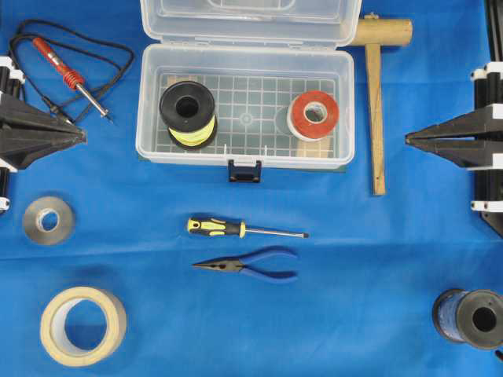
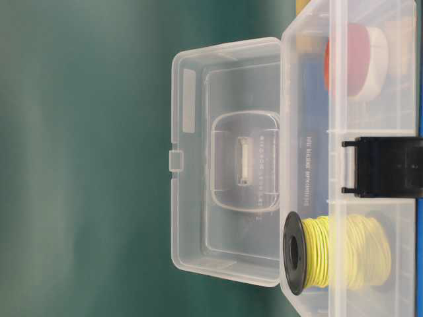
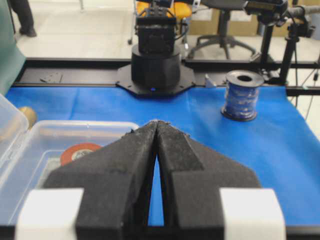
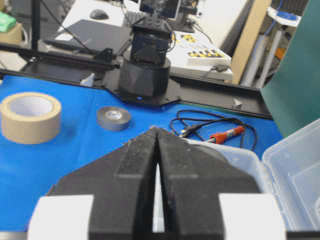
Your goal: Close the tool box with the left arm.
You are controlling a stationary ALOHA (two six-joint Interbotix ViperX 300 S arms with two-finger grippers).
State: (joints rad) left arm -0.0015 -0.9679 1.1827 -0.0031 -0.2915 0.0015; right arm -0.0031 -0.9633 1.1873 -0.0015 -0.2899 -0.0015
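The tool box [image 1: 245, 49] is a clear plastic case at the top middle of the blue cloth. Its lid [image 1: 247, 20] stands open behind it, upright in the table-level view [image 2: 225, 158]. The black latch [image 1: 244, 170] hangs at the front wall. Inside lie a black spool of yellow wire [image 1: 188, 114] and a red-and-white tape roll [image 1: 313, 115]. My left gripper [image 1: 82, 137] is shut and empty, well left of the box [image 3: 30, 145]. My right gripper [image 1: 409, 140] is shut and empty, right of the box [image 4: 295, 170]. Neither touches it.
A soldering iron [image 1: 69, 75] lies at the back left and a wooden mallet [image 1: 377, 102] just right of the box. A screwdriver [image 1: 236, 228] and pliers [image 1: 251, 265] lie in front. Grey tape [image 1: 49, 221], masking tape [image 1: 82, 325] and a blue wire spool [image 1: 469, 318] sit near the corners.
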